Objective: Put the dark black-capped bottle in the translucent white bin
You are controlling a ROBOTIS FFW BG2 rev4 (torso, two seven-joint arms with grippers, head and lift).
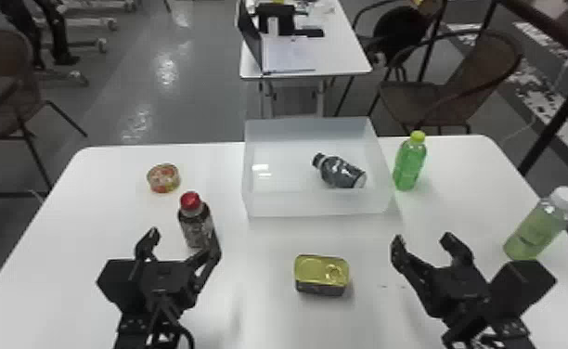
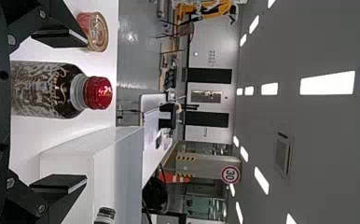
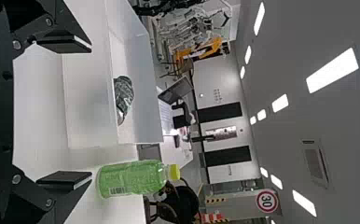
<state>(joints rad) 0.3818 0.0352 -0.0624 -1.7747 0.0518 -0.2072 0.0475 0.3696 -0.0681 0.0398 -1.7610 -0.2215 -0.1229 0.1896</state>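
1. Well to the left of the translucent white bin (image 1: 315, 204), a small round tin (image 1: 163, 178) sits on the white table (image 1: 88, 213).
2. The left gripper (image 1: 183, 241) is on the bin's left and nearer the robot, with its two fingers spread wide and nothing in its grip.
3. A dark bottle with a red cap (image 1: 197, 225) stands to the left of the bin and a little nearer the robot. In the left wrist view it shows in the gap between the left gripper's fingers; whether either finger touches it, I cannot tell.
4. A flat, gold-topped tin (image 1: 321, 274) sits on the robot's side of the bin, apart from it.
5. The dark black-capped bottle (image 1: 341, 172) is inside the bin, lying on its side in the right half, its cap towards the bin's left and far side.
6. A green bottle with a yellow cap (image 1: 409, 162) stands just to the right of the bin.
7. The right gripper (image 1: 424, 239) is at the bin's right and nearer the robot; its fingers stand wide apart, empty.
8. A white-capped bottle of pale green liquid (image 1: 538, 229) is well to the right of the bin and nearer the robot.
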